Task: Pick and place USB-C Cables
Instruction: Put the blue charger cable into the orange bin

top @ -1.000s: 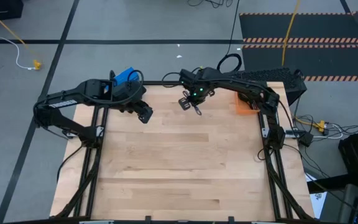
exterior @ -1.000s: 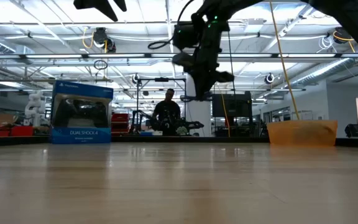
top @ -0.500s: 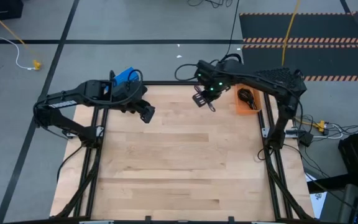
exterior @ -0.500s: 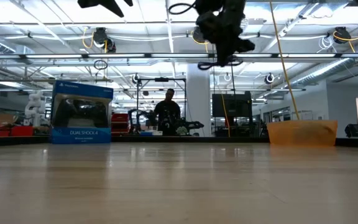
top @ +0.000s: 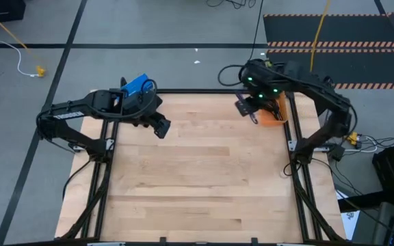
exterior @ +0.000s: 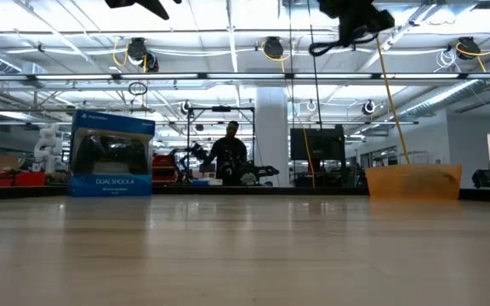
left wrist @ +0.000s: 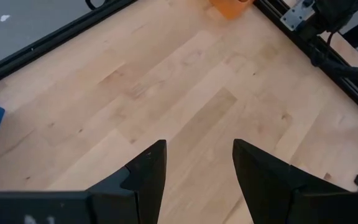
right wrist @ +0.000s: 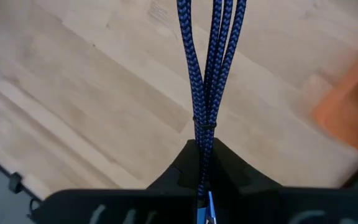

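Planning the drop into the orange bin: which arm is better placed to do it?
Right. Its gripper is shut on the blue cable and hangs beside the orange bin. The left gripper is open, empty, across the table.

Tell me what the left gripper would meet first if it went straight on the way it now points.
Bare wood: the left gripper, jaws open and empty, aims down at the table, with nothing between as far as its wrist view shows.

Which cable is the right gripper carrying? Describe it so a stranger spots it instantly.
Start at the wooden table, go to the orange bin at its far right corner. Beside it, the right gripper is shut on the blue braided cable, a folded bundle dangling from its fingers.
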